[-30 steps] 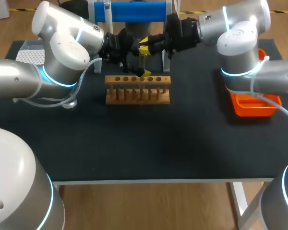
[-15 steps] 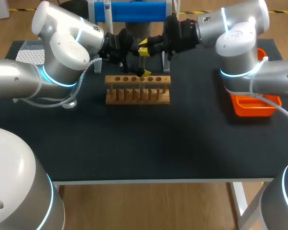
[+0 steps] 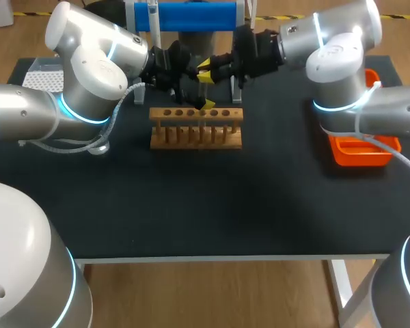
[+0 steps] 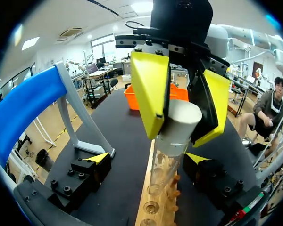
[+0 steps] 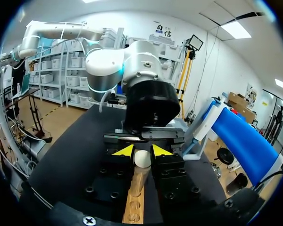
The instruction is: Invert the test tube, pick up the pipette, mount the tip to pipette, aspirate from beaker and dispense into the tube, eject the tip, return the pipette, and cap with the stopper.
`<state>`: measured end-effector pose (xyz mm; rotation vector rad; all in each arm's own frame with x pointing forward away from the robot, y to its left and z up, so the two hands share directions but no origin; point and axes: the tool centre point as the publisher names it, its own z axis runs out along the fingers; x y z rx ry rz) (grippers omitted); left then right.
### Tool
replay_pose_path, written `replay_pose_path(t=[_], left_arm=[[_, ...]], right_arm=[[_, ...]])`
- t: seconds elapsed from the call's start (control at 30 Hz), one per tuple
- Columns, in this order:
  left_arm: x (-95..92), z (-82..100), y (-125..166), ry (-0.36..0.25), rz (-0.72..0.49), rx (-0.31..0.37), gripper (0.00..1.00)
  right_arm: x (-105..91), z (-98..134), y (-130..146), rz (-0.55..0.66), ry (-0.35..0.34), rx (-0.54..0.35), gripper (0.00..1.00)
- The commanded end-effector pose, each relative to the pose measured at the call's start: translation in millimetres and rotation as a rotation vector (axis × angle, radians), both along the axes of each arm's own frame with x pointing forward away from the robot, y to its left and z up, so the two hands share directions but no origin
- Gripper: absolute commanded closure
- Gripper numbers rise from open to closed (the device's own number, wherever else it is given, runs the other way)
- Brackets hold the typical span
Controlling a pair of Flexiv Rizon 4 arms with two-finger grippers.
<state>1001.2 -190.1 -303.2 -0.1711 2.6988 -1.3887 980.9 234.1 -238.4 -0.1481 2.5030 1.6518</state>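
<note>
Hardly any motion: right arm edged slightly, left arm static. Right gripper [image 5: 142,151] is clamped on the white stopper [image 4: 181,117], which sits on the test tube [image 4: 167,160] mouth, directly above the wooden rack [image 3: 195,130]. Tube foot stands in the rack. Left gripper [image 4: 147,159] straddles the tube just above the rack, fingers spread, not touching it.

Black rectangular table top [image 3: 212,205] carried everything. Light wooden test-tube rack with row of holes [image 3: 195,130] stood near middle, toward far edge. Orange plastic tray [image 3: 362,152] sat at right side. White perforated box [image 3: 42,78] lay at far left corner (partly hidden by arm). Grey-legged stand with blue cylinder [image 3: 191,15] stood just behind rack.
</note>
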Motion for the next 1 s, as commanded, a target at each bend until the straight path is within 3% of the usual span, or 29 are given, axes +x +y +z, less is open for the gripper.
replay_pose_path(t=[0.03,0.07,0.1,0.57,0.93,1.0], left_arm=[[0.8,0.1,0.2,0.002,-0.002,0.001,0.0],[0.8,0.1,0.2,0.002,-0.002,0.001,0.0],[0.8,0.1,0.2,0.002,-0.002,0.001,0.0],[0.8,0.1,0.2,0.002,-0.002,0.001,0.0],[0.8,0.1,0.2,0.002,-0.002,0.001,0.0],[0.8,0.1,0.2,0.002,-0.002,0.001,0.0]], right_arm=[[-1.1,-11.2,-1.3,-0.003,0.004,-0.017,0.5],[-1.3,-12.4,-1.7,-0.004,0.005,-0.018,0.03],[-1.5,-13.2,-2.1,-0.005,0.006,-0.019,0.0],[0.0,3.3,-22.4,0.022,0.07,0.126,0.0],[-0.1,18.2,-31.0,0.059,0.253,0.273,0.0],[-0.1,20.4,-31.3,0.063,0.271,0.296,0.17]])
